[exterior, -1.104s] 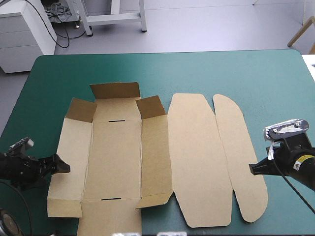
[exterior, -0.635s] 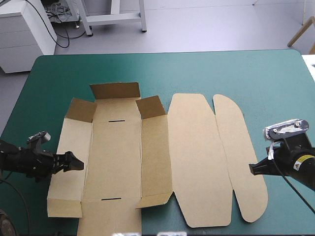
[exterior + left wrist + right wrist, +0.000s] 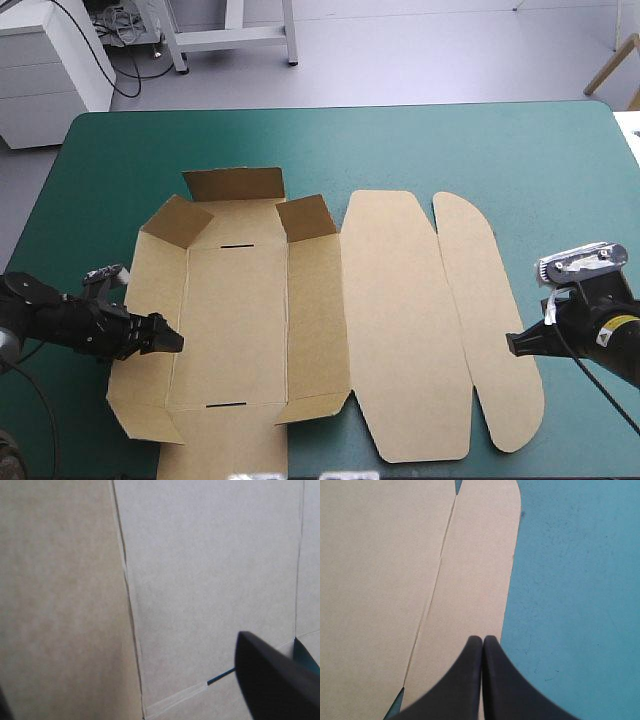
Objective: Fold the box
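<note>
Your box lies on the teal-green cover, toward its left and near side. It is a cut sheet of plain, matte brown board scored with straight creases. The lid panels lie flat on the right, and the outer one is rounded at both ends. The far flaps stand up, and the left wall tilts up off the table. Two thin dark slots mark the base. Your left gripper reaches in over that left wall, its fingers wide apart and gripping nothing. Your right gripper is closed to a point, empty, over the outer lid panel's edge.
</note>
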You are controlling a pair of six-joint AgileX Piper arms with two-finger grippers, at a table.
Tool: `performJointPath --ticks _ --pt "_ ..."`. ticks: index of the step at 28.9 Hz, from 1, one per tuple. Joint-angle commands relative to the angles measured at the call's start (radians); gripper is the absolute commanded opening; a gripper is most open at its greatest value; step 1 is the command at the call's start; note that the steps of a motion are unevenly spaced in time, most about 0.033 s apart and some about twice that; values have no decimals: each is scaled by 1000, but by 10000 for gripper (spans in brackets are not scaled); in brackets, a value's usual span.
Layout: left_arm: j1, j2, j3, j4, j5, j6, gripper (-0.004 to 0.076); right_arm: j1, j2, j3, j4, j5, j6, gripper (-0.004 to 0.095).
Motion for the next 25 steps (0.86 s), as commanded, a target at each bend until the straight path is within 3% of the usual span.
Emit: performJointPath --ticks 1,4,10,25 --pt "-5 -27 -19 -46 92 -3 258 -5 -2 -25 0 -48 -8 -19" --pt "-5 -27 -19 -27 72 -3 -6 -5 -2 -25 0 -41 -8 -19" --pt "-5 -27 -19 54 72 -5 -10 -5 -2 -25 4 -44 -8 -19" --pt "-34 -27 -67 89 -38 -1 -10 -5 -2 -25 -8 -107 -8 -19"
